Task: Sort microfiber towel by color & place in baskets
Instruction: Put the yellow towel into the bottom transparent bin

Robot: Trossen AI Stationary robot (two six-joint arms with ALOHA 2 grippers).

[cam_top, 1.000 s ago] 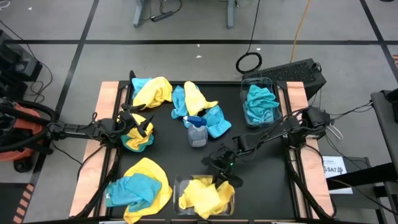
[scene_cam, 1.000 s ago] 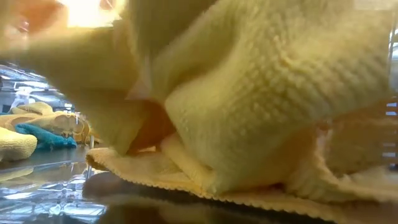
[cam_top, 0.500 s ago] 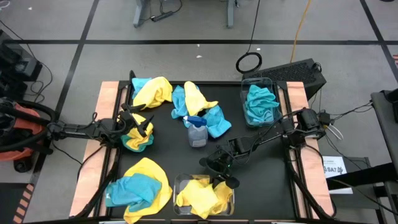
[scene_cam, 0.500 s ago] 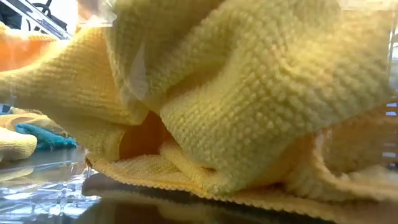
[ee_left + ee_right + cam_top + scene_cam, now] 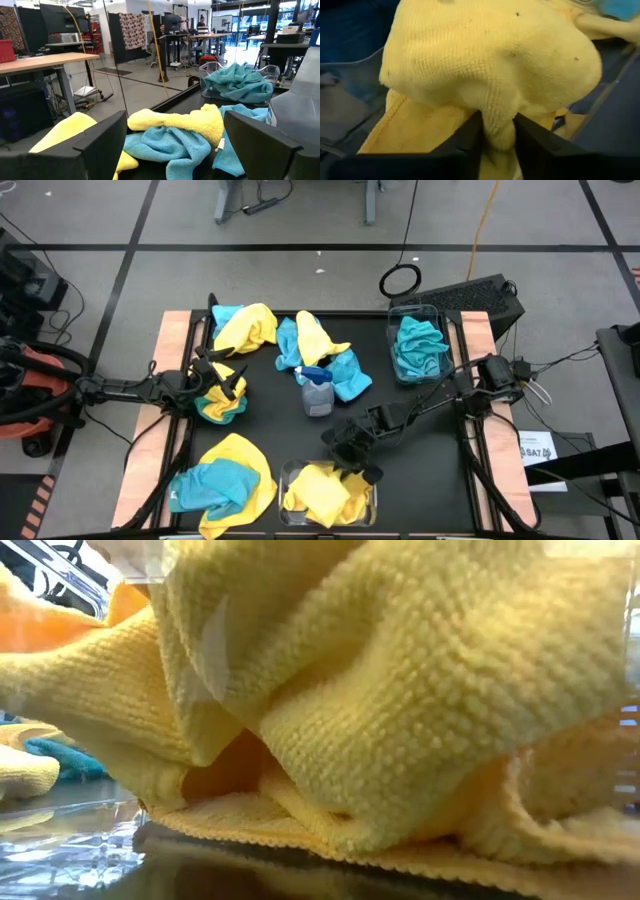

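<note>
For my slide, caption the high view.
Right gripper lowers a yellow microfiber towel into the near clear plastic basket.

Right gripper above yellow-towel basket

Two bins on the table: one at the near edge with towels inside, another far right holding towels, a spray bottle between loose piles.

A clear spray bottle stands mid-table, blue-triggered.
</note>
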